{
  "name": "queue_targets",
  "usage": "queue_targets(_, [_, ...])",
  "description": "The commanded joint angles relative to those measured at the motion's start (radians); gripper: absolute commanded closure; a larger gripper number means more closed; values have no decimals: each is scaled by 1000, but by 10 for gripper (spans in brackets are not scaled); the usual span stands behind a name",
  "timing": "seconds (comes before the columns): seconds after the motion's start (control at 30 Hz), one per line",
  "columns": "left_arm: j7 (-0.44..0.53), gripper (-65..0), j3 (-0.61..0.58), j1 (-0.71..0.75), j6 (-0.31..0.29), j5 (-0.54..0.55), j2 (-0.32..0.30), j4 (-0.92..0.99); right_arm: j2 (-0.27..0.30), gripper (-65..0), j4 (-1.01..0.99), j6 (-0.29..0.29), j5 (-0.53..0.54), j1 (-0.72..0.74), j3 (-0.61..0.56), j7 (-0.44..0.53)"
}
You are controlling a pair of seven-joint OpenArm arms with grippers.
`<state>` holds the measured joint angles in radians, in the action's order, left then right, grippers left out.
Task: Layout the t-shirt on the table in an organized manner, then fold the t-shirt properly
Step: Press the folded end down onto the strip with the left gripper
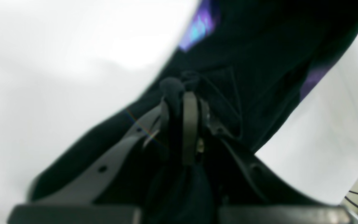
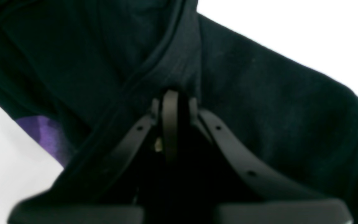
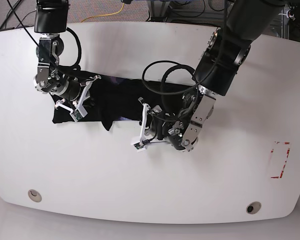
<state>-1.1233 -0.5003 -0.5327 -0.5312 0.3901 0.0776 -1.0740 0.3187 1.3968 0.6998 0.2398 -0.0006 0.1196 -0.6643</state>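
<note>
Left gripper [image 1: 182, 102] clamped on t-shirt [image 3: 112, 97] fabric; right gripper [image 2: 172, 102] likewise pinching cloth. Garment bunched mid-table [image 3: 90, 170], between arms. Advise: draw grips apart evenly, keep tension low, spread flat before folding.

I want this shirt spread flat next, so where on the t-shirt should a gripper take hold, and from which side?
The t-shirt lies bunched in a band on the table. Its loose corner nearest the right gripper looks like the best hold, approached from the table's front edge, where fabric meets bare tabletop.

blurry wrist views, overexposed white glare
</note>
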Motion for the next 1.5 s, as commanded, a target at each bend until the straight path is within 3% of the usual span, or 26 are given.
queue_targets(0.0, [35,-25,2,-37,-2,11,15,-1,10,-43,-10,-2,-56,-6,-4,-79])
queue_targets(1.23, [67,-35,2,-82,0,10,27,10,10,-43,-10,-2,-56,-8,-4,-79])
queue_targets(1.47, [67,-200,2,-82,0,10,31,10,10,-43,-10,-2,-56,-8,-4,-79])
